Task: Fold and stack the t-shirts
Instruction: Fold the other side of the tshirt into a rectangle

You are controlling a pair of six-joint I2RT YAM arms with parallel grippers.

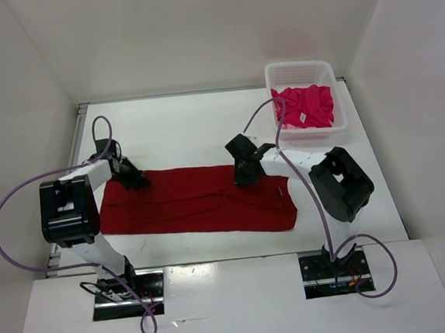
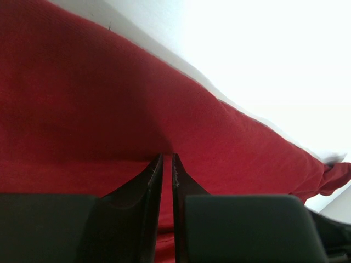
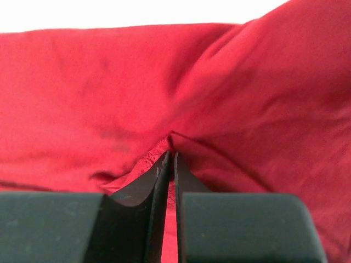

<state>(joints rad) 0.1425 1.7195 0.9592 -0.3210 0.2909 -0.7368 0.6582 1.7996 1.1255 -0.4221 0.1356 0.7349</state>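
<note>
- Under and around both pincers spreads the flat white surface [image 1: 180,131], and most of its middle is taken up by cloth.
- Between the left pincer [image 1: 134,178] and the right pincer [image 1: 245,176], and reaching a little past the right one on its outer side, the dark red cloth t-shirt [image 1: 198,204] lies in a long, flat band. It looks light, thin and limp, so it will likely sag and drape from any hold. The weave should grip well, not slide. The best hold is judged to be along its far edge at two points well apart, so that it lifts as a sheet and does not bunch.
- Beyond the right pincer, out toward its outer side, a white plastic lattice basket [image 1: 300,70] stands in the far corner. It is clear of the red cloth and should not block a fold toward the arms.
- Inside that basket a bright magenta-pink cloth t-shirt [image 1: 304,106] lies crumpled, waiting its turn. No pale pink one can be made out.
- The left pincer is closed on the red shirt's far corner, jaws nearly touching with cloth between them.
- The right pincer is pinched on the cloth in from the far edge, and the fabric puckers up into its tips.
</note>
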